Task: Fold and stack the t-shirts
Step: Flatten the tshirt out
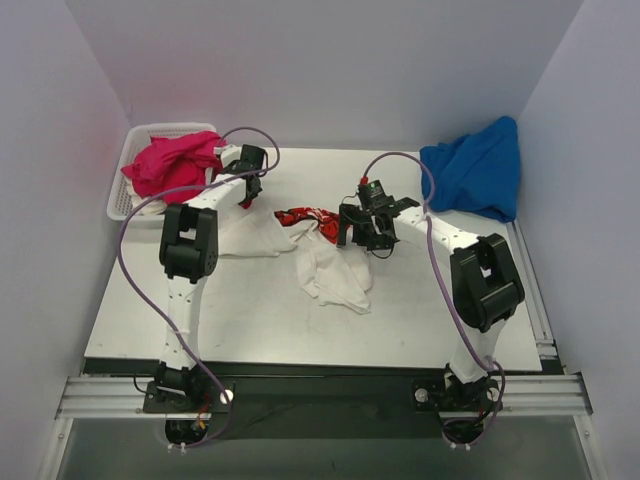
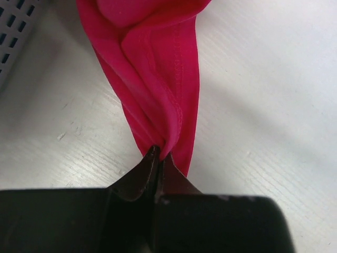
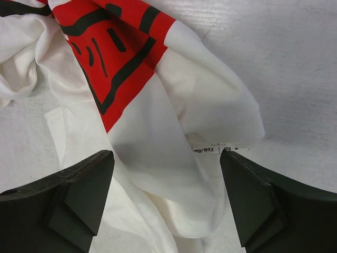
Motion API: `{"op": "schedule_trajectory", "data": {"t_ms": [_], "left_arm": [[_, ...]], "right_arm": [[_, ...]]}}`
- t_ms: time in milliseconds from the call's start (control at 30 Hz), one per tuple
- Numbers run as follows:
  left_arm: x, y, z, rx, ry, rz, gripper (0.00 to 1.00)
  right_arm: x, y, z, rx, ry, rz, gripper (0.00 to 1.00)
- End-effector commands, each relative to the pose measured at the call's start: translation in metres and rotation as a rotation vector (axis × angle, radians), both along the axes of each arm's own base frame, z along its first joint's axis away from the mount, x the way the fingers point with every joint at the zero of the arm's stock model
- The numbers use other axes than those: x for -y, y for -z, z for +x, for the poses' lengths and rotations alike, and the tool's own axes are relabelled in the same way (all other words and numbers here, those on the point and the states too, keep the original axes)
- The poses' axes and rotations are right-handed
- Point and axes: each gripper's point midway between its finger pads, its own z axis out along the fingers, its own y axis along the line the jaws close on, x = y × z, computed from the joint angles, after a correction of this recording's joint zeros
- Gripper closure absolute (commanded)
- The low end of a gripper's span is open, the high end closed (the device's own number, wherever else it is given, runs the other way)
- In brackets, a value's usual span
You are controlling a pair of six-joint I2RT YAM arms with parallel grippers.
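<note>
The left gripper (image 2: pixel 158 156) is closed on a thin hem of the pink t-shirt (image 2: pixel 152 79), which hangs from the far-left basket (image 1: pixel 118 197). A pull may slip the hem out or drag the basket. The right gripper (image 3: pixel 166 203) stands wide above the white t-shirt (image 3: pixel 152 158) at the table centre.

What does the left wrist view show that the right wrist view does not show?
Only the left wrist view: the left gripper shut on a fold of the pink t-shirt, and a corner of the basket. Only the right wrist view: the right gripper open over the white t-shirt with its red print. Both: the white table under the cloth.
</note>
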Motion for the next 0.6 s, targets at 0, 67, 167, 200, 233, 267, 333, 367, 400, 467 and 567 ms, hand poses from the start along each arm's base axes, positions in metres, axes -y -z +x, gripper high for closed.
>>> {"op": "schedule_trajectory", "data": {"t_ms": [0, 67, 167, 200, 233, 267, 333, 367, 400, 467, 567], "left_arm": [[0.000, -0.025, 0.007, 0.033, -0.001, -0.032, 1.00], [0.004, -0.047, 0.009, 0.075, 0.016, -0.061, 1.00], [0.006, -0.100, 0.019, 0.196, 0.045, -0.106, 1.00], [0.006, -0.116, 0.022, 0.234, 0.047, -0.111, 1.00], [0.002, -0.133, 0.024, 0.264, 0.047, -0.105, 1.00], [-0.001, -0.158, 0.025, 0.312, 0.044, -0.110, 1.00], [-0.016, -0.198, 0.031, 0.391, 0.024, -0.104, 1.00], [-0.021, -0.218, 0.031, 0.429, 0.014, -0.106, 1.00], [-0.029, -0.245, 0.034, 0.487, 0.003, -0.111, 1.00], [-0.049, -0.279, 0.033, 0.558, -0.027, -0.098, 1.00], [-0.073, -0.332, 0.028, 0.674, -0.072, -0.085, 1.00]], "right_arm": [[0.006, -0.011, 0.007, 0.016, 0.021, -0.016, 0.15], [0.006, -0.009, 0.006, 0.011, 0.023, -0.017, 0.15], [0.005, -0.009, 0.005, 0.008, 0.025, -0.010, 0.16], [0.005, -0.009, 0.005, 0.006, 0.027, -0.010, 0.16], [0.004, -0.008, 0.004, 0.002, 0.024, -0.007, 0.16], [0.005, -0.009, 0.004, 0.004, 0.025, -0.006, 0.16], [0.004, -0.008, 0.003, -0.002, 0.023, -0.002, 0.16], [0.003, -0.009, 0.003, 0.000, 0.022, 0.001, 0.16], [0.003, -0.009, 0.003, 0.000, 0.020, 0.001, 0.16], [0.002, -0.008, 0.001, -0.006, 0.017, 0.005, 0.16], [0.002, -0.008, 0.000, -0.009, 0.013, 0.007, 0.17]]}}
